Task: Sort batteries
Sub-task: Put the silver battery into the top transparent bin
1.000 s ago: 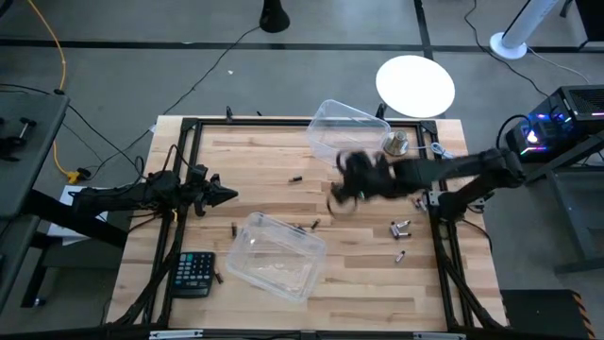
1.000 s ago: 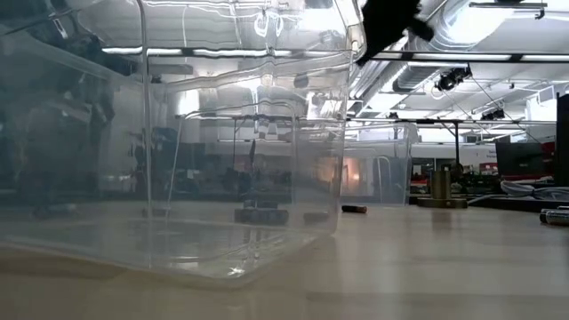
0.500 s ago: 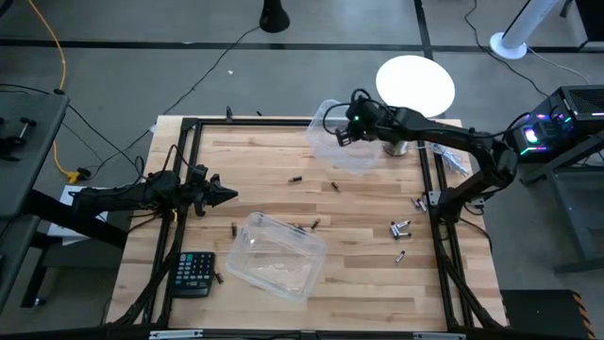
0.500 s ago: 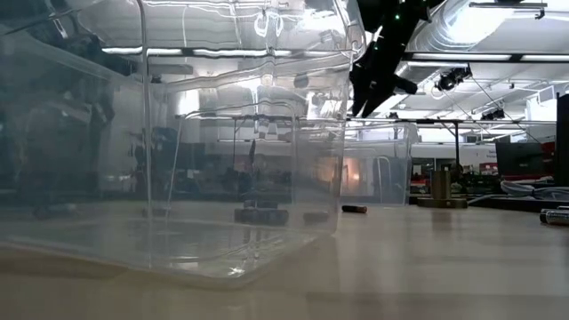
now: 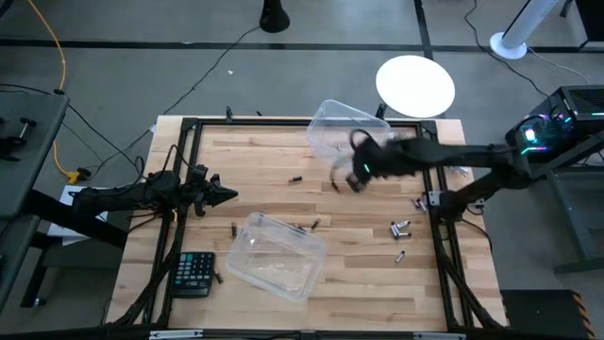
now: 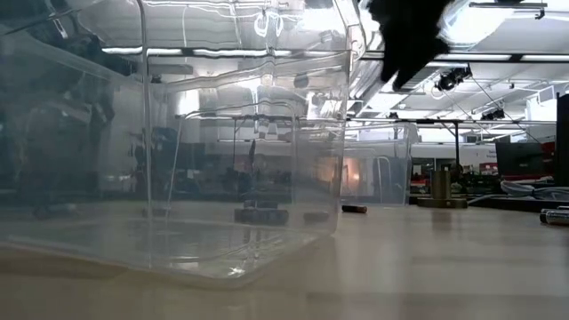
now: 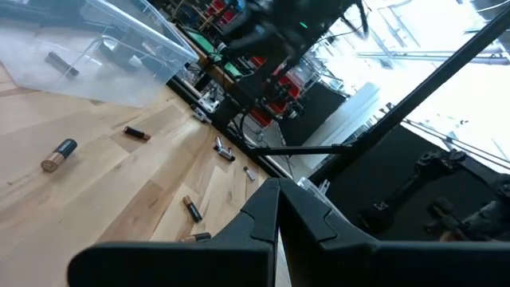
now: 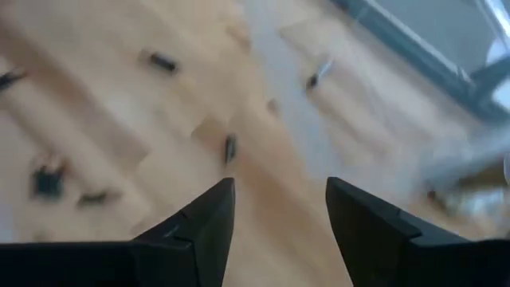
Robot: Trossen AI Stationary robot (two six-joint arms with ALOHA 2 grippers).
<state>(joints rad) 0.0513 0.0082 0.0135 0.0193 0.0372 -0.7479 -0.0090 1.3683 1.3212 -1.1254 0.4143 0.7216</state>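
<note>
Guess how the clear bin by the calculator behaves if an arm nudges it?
The clear bin looks thin-walled and holds little, so it would probably slide easily on the smooth wooden table. Its broad base suggests it would skid, not tip.

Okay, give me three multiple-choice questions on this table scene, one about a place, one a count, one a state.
1. Where is the calculator?
A. beside the nearer clear bin, on the left arm's side
B. inside the far bin
C. under the right gripper

2. How many clear bins are on the table?
A. one
B. two
C. four

3. The right gripper is:
A. gripping a bin
B. open, empty
C. holding the calculator

Answers: A, it lies left of that bin; B, nearer bin and far bin; B, nothing between its spread fingers.
</note>
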